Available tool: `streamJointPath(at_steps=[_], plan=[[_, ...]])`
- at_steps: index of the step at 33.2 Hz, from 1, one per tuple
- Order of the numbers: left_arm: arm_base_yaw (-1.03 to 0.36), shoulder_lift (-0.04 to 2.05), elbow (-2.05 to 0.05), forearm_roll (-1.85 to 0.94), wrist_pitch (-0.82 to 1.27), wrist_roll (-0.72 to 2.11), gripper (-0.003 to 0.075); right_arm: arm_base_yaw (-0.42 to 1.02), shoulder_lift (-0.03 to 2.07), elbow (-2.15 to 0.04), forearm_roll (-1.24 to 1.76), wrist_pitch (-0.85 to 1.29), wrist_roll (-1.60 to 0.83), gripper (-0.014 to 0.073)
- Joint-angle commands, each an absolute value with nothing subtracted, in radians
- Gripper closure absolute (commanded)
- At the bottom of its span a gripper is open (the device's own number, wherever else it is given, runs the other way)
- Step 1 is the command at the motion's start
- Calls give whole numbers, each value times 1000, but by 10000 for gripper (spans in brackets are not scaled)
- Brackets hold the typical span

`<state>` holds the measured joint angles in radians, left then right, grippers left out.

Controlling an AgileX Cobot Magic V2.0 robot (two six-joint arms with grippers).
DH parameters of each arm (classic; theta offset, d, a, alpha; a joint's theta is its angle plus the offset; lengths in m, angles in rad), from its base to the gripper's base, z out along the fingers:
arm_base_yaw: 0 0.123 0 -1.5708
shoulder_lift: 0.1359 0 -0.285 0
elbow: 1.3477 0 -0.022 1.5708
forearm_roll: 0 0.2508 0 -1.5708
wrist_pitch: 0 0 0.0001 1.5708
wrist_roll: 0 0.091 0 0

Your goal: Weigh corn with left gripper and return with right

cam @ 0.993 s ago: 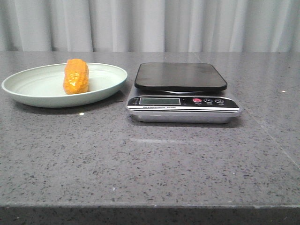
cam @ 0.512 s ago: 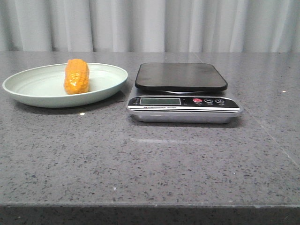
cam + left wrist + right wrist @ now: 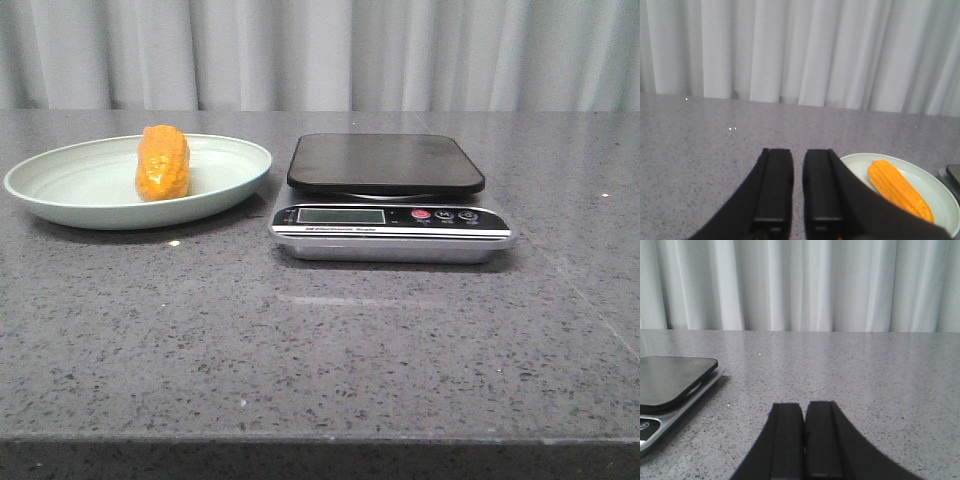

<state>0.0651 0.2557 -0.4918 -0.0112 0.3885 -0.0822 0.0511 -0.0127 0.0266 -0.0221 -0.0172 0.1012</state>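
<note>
The orange-yellow corn lies on a pale green plate at the table's left, its length running front to back. The scale, with a black weighing platform, stands empty to the right of the plate. Neither gripper shows in the front view. In the left wrist view my left gripper is empty, its fingers a narrow gap apart, over bare table beside the plate and corn. In the right wrist view my right gripper is shut and empty, to the right of the scale.
The grey speckled table reaches back to a white curtain. The table's front edge runs along the bottom of the front view. The scale's display is blank.
</note>
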Motion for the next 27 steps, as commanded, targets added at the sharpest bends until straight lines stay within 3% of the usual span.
streamJointPath(at_steps=[1, 4, 7, 21, 27], plan=[[27, 318, -534, -26, 364, -85, 302, 54, -27, 19, -30, -92, 99, 454], [-12, 384, -569, -50, 427, -85, 150, 54, -27, 19, -30, -92, 99, 454], [-46, 475, -623, -67, 474, -85, 92, 54, -27, 19, -30, -92, 99, 454], [-238, 1098, -998, -125, 593, -85, 93, 54, -27, 19, -30, -92, 99, 454], [-275, 1357, -1229, -122, 739, -125, 148, 54, -27, 19, -30, -92, 99, 454]])
